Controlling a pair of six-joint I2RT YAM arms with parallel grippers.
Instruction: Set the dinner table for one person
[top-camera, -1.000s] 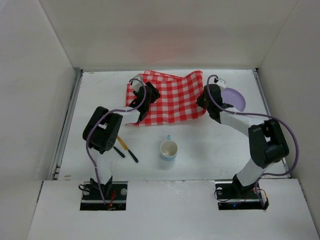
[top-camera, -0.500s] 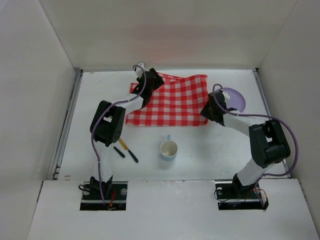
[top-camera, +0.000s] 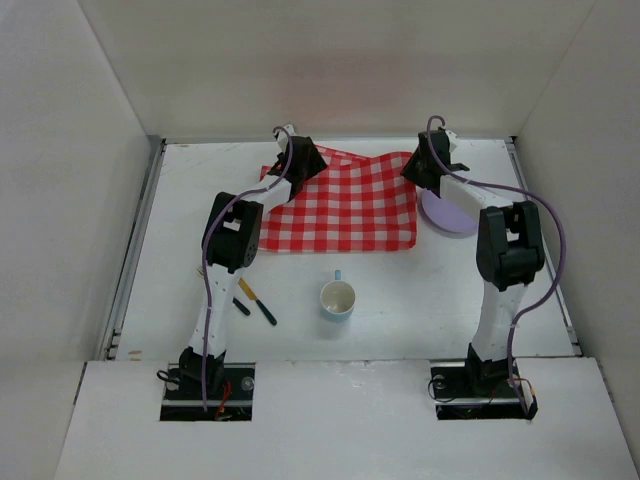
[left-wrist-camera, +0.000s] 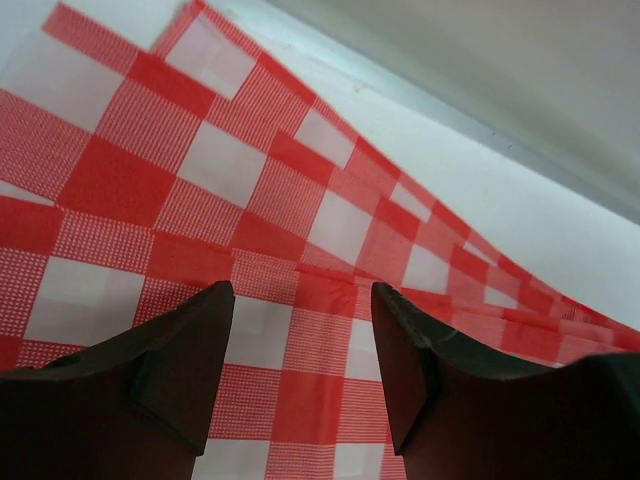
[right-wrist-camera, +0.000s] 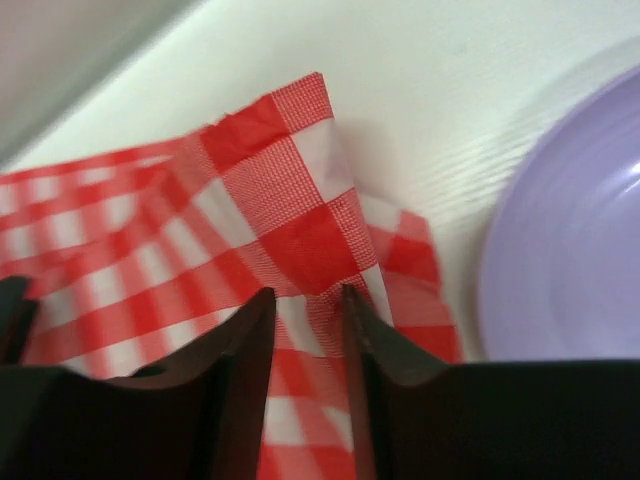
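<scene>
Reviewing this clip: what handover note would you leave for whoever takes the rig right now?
Left hand: open, fingers apart above the far left corner of the checked cloth.
Right hand: closing on the cloth's far right corner.
Cloth lies spread at the far middle of the dinner table, its far edge wrinkled.
Purple plate beside its right edge; cup and utensils nearer the arms, off the cloth.
Left: let go, then set plate, cup and utensils.

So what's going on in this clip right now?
Both arms are reaching to the far corners of the checked cloth on the dinner table. The left gripper is open over a wrinkle; the right gripper is closing on the cloth's corner beside the purple plate. The mug and cutlery lie untouched nearer the bases.
</scene>
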